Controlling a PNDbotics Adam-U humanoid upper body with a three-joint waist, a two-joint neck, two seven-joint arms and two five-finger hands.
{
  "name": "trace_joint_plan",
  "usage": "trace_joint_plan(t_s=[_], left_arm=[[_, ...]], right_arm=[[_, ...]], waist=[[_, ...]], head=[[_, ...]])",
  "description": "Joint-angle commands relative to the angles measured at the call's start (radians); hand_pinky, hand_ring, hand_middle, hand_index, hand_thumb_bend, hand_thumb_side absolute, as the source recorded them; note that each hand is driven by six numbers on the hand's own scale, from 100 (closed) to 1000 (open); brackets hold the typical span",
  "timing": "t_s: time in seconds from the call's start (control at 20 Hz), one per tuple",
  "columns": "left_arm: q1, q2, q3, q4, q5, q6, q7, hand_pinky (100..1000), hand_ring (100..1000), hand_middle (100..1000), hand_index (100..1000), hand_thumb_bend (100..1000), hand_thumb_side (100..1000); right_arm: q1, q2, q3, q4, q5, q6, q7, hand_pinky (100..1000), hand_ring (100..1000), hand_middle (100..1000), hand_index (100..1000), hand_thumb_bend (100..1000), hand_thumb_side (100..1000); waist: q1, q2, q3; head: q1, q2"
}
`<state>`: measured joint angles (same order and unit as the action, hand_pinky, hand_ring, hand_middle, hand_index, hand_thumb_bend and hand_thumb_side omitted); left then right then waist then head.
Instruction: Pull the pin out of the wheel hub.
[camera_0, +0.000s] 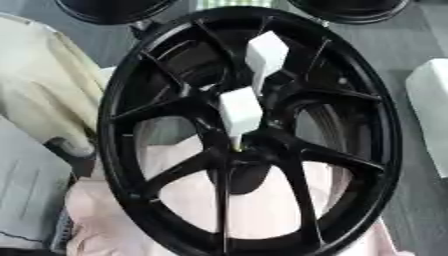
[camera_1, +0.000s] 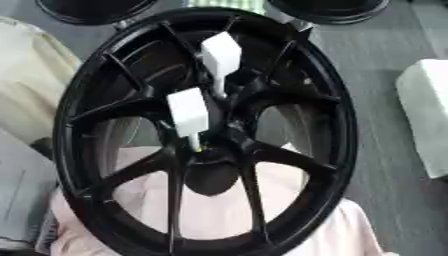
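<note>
Plainly, the scene by label:

Wheel hub: a black multi-spoke wheel hub (camera_0: 249, 132) stands upright and fills most of the view, its centre boss just below the middle.

Pins: two white, block-headed pins sit in the hub. The lower pin (camera_0: 240, 114) stands at about 12 o'clock of the centre boss, its thin stem running down into the hub with a yellowish tip. The upper pin (camera_0: 265, 56) lies further out, toward 1 o'clock.

Hands: neither robot hand shows in either view, so their state cannot be told.

Behind the hub: pink cloth (camera_0: 262, 205) shows through the spokes at 6 o'clock; cream fabric (camera_0: 52, 85) lies at 9 o'clock; a white block (camera_0: 430, 110) sits at 3 o'clock.

Risk: the hub looks unsupported, so a sideways tug could tip or roll it.

Risk: pulling off the stem's axis may jam the pin.

Risk: the two pins stand near each other, so a reach could knock or seize the wrong one.
</note>
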<state>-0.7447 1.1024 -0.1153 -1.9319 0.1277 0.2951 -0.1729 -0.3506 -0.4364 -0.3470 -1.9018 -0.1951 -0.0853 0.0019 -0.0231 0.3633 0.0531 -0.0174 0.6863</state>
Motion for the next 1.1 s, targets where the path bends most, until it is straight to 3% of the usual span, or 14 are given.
trace_joint_plan(t_s=[0.05, 0.3, 0.4, 0.45, 0.5, 0.6, 0.65, 0.7, 0.8, 0.9, 1.1], left_arm=[[0.110, 0.084, 0.131, -0.043, 0.054, -0.008, 0.108, 240, 116, 100, 229, 246, 100], [0.336, 0.064, 0.244, -0.037, 0.059, -0.029, 0.229, 259, 126, 100, 251, 209, 100], [0.401, 0.036, 0.270, -0.040, 0.031, -0.044, 0.252, 299, 155, 120, 301, 184, 100], [0.432, 0.020, 0.283, -0.042, 0.011, -0.052, 0.263, 327, 184, 153, 339, 218, 100], [0.461, 0.007, 0.295, -0.042, -0.014, -0.059, 0.271, 431, 315, 297, 490, 283, 100], [0.511, -0.020, 0.314, -0.042, -0.073, -0.071, 0.256, 614, 531, 524, 706, 330, 100], [0.532, -0.034, 0.327, -0.040, -0.101, -0.075, 0.245, 659, 588, 583, 755, 343, 145], [0.546, -0.046, 0.341, -0.036, -0.123, -0.077, 0.239, 685, 622, 622, 792, 404, 398], [0.564, -0.063, 0.365, -0.026, -0.153, -0.077, 0.246, 726, 680, 690, 843, 586, 688], [0.574, -0.069, 0.375, -0.020, -0.180, -0.074, 0.250, 735, 701, 719, 860, 654, 786], [0.577, -0.074, 0.373, -0.022, -0.218, -0.074, 0.218, 737, 705, 725, 859, 643, 800]], right_arm=[[-0.003, -0.034, -0.017, -0.019, -0.005, -0.003, -0.012, 774, 549, 503, 536, 208, 343], [-0.002, -0.034, -0.027, -0.023, -0.005, -0.004, -0.028, 774, 549, 504, 537, 209, 338], [-0.004, -0.034, -0.029, -0.025, -0.006, -0.003, -0.032, 773, 549, 504, 537, 208, 337], [-0.004, -0.033, -0.030, -0.026, -0.006, -0.003, -0.034, 773, 550, 504, 537, 208, 337], [-0.004, -0.034, -0.031, -0.026, -0.006, -0.003, -0.035, 773, 549, 504, 537, 208, 335], [-0.003, -0.034, -0.033, -0.027, -0.006, -0.004, -0.039, 773, 549, 504, 537, 209, 335], [-0.001, -0.034, -0.034, -0.027, -0.006, -0.004, -0.041, 773, 549, 504, 537, 209, 334], [0.001, -0.034, -0.036, -0.027, -0.006, -0.004, -0.042, 773, 549, 504, 537, 209, 334], [0.002, -0.035, -0.037, -0.028, -0.006, -0.004, -0.045, 772, 549, 504, 537, 208, 333], [0.002, -0.036, -0.038, -0.030, -0.007, -0.003, -0.048, 772, 549, 505, 537, 208, 331], [0.002, -0.038, -0.037, -0.032, -0.009, -0.001, -0.050, 771, 550, 505, 538, 208, 327]], waist=[[-0.004, -0.029, 0.008], [-0.014, -0.028, 0.032], [-0.017, -0.027, 0.038], [-0.019, -0.027, 0.040], [-0.021, -0.027, 0.042], [-0.023, -0.027, 0.044], [-0.024, -0.027, 0.046], [-0.025, -0.028, 0.047], [-0.024, -0.030, 0.050], [-0.023, -0.033, 0.052], [-0.022, -0.040, 0.052]], head=[[-0.011, 0.008], [-0.011, 0.021], [-0.010, 0.021], [-0.011, 0.022], [-0.013, 0.022], [-0.015, 0.020], [-0.019, 0.019], [-0.022, 0.019], [-0.026, 0.018], [-0.028, 0.017], [-0.027, 0.018]])
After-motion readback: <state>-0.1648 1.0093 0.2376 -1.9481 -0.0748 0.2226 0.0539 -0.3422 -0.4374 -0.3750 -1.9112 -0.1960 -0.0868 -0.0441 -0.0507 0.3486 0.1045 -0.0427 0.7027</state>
